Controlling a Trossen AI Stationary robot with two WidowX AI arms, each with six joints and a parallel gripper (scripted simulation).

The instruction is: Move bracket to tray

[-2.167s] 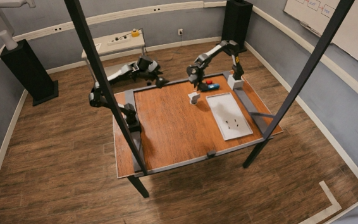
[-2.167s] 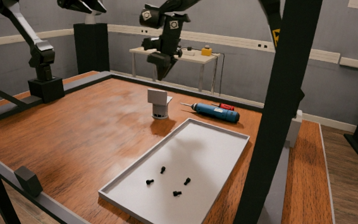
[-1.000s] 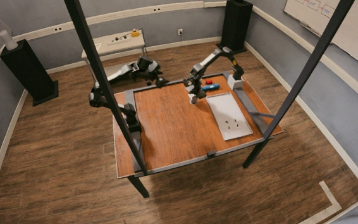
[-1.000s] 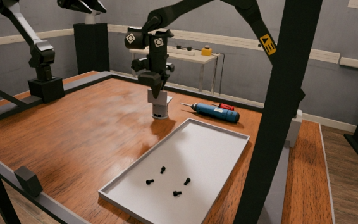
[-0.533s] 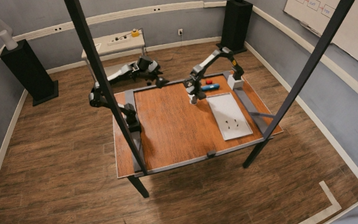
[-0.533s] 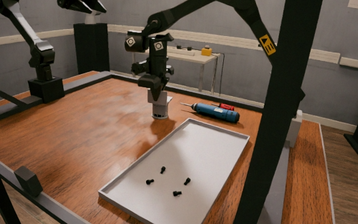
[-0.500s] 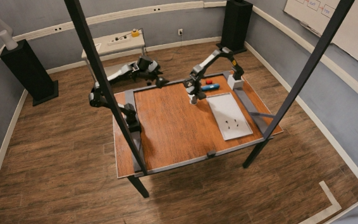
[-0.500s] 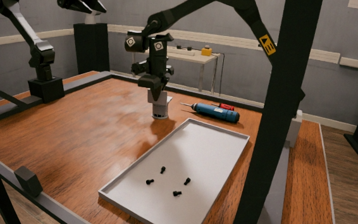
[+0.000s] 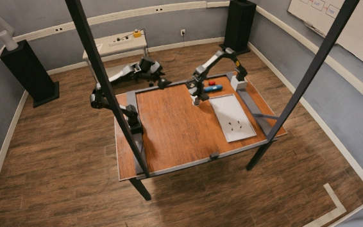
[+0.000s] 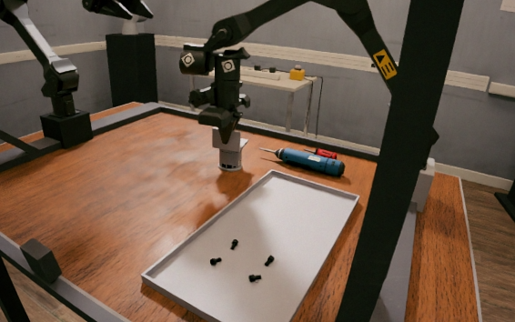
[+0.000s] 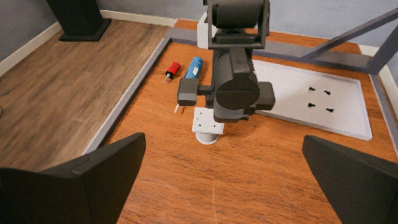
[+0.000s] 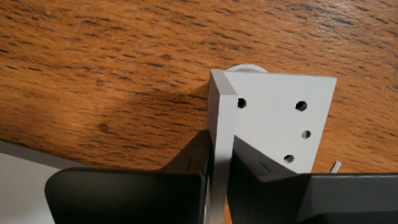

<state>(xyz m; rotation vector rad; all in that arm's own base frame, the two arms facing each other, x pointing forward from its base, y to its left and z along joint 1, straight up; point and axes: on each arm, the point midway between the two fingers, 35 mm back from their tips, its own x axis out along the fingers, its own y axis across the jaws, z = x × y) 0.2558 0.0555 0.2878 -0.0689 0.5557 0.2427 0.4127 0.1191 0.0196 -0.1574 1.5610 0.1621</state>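
Exterior view has the right gripper [image 9: 197, 97] [image 10: 226, 140] [image 12: 213, 137] pointing down over the joint module [image 9: 196, 103] [image 10: 229, 161] [image 11: 207, 138] [image 12: 247, 67], which stands upright on the wooden table [image 9: 173, 128] [image 10: 114, 191] [image 11: 175, 175] [image 12: 100, 100]. The bracket [image 9: 194, 98] [image 10: 218, 140] [image 11: 199, 114] [image 12: 270, 90] sits on top of the module, its flat, drilled plate level and its flange upright. In the right wrist view the fingers are closed on that flange, one against each face (the plate's holes lie off to one side of the grip). The left gripper [image 9: 164, 83] [image 10: 141, 15] [image 11: 223, 141] is well apart from the module, its fingers spread wide with nothing between them. Near the module is the shallow tray [image 9: 221, 110] [image 10: 282, 209] [image 11: 285, 90] [image 12: 20, 185], with four black screws [image 9: 229, 124] [image 10: 234, 244] [image 11: 327, 92] lying loose on its floor; the bracket is outside it. A blue electric screwdriver [image 9: 215, 88] [image 10: 309, 161] [image 11: 194, 67] lies near the module, with a small red screwdriver [image 9: 211, 83] [image 10: 326, 154] [image 11: 173, 69] just beside it.
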